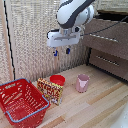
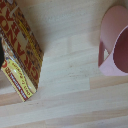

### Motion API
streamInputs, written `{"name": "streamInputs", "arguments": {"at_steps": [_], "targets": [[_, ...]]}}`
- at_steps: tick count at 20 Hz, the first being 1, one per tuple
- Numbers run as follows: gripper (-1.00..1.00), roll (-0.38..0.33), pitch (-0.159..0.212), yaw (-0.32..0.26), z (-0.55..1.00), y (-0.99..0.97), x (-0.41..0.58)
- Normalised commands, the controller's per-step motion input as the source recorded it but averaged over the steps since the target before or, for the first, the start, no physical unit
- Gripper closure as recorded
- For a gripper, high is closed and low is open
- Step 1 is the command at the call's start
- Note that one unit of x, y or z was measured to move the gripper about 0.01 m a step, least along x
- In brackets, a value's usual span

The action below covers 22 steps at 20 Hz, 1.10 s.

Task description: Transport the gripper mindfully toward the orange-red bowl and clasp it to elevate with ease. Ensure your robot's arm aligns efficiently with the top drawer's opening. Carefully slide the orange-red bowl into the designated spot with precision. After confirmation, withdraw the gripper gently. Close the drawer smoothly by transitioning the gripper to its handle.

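currently gripper (image 1: 62, 51) fingers apart, empty, high above orange-red bowl (image 1: 57, 79).

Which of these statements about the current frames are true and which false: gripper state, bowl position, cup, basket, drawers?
1. The gripper holds the orange-red bowl. False: it hangs above with open fingers, empty.
2. The orange-red bowl sits on the table behind the snack box. True.
3. The pink cup lies inside the red basket. False: it stands on the table, at the exterior view's right of the bowl.
4. The red basket is at the exterior view's left of the snack box. True.
5. The top drawer contains the bowl. False: the bowl is on the table.
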Motion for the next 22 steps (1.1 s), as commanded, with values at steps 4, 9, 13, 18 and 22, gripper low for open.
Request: {"name": "streamInputs", "arguments": {"at_steps": [4,9,13,18,22], "targets": [[-1.00,0.051,0.024,-0.133,-0.06,-0.54,0.037],[-1.00,0.028,0.036,-0.129,-0.11,-0.62,0.000],[-1.00,0.001,0.032,-0.096,-0.26,-0.42,0.015],[-1.00,-0.003,0.002,-0.035,-0.43,-0.15,0.248],[-1.00,-0.014,0.000,-0.015,-0.46,-0.07,0.387]]}}
